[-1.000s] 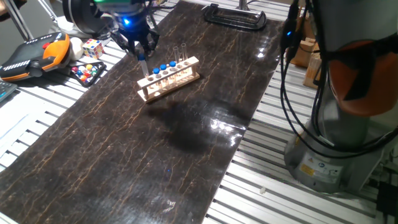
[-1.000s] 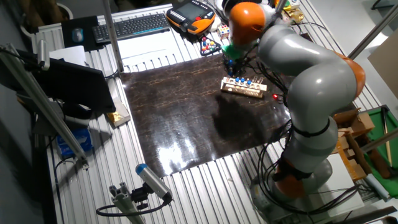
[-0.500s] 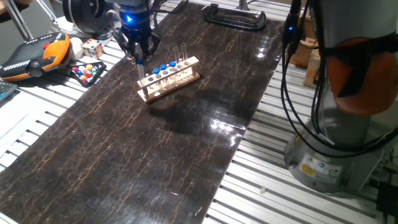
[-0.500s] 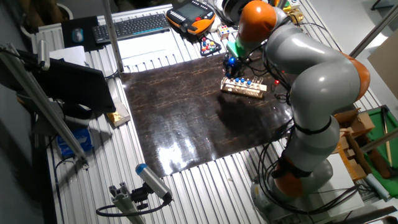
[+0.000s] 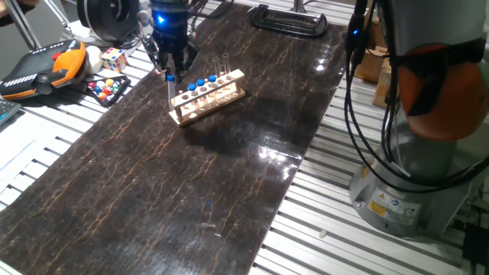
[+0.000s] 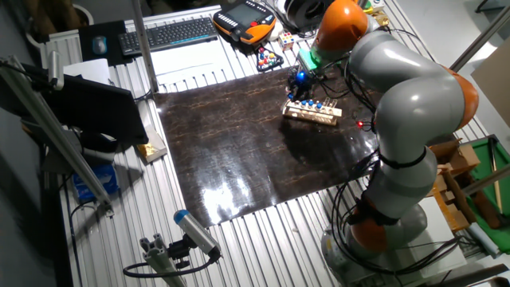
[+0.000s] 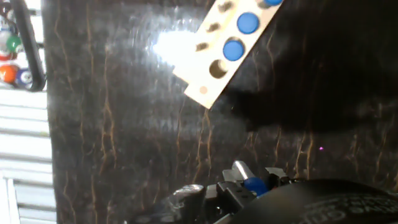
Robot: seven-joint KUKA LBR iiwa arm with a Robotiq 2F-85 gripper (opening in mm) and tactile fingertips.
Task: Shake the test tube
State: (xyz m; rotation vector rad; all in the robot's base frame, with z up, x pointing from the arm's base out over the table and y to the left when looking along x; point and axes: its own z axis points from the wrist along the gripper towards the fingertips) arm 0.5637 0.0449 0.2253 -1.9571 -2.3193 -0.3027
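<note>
Above the near end of the wooden rack (image 5: 208,96), the gripper (image 5: 170,70) has its fingers clamped on the test tube (image 5: 169,86), blue cap pinched between them and the clear body hanging free below. Lifted clear like this, the tube looks ready for shaking without knocking its neighbours. Down the hand view, the rack's end hole (image 7: 217,68) sits vacant beside two blue caps, evidently where this tube belongs.
</note>
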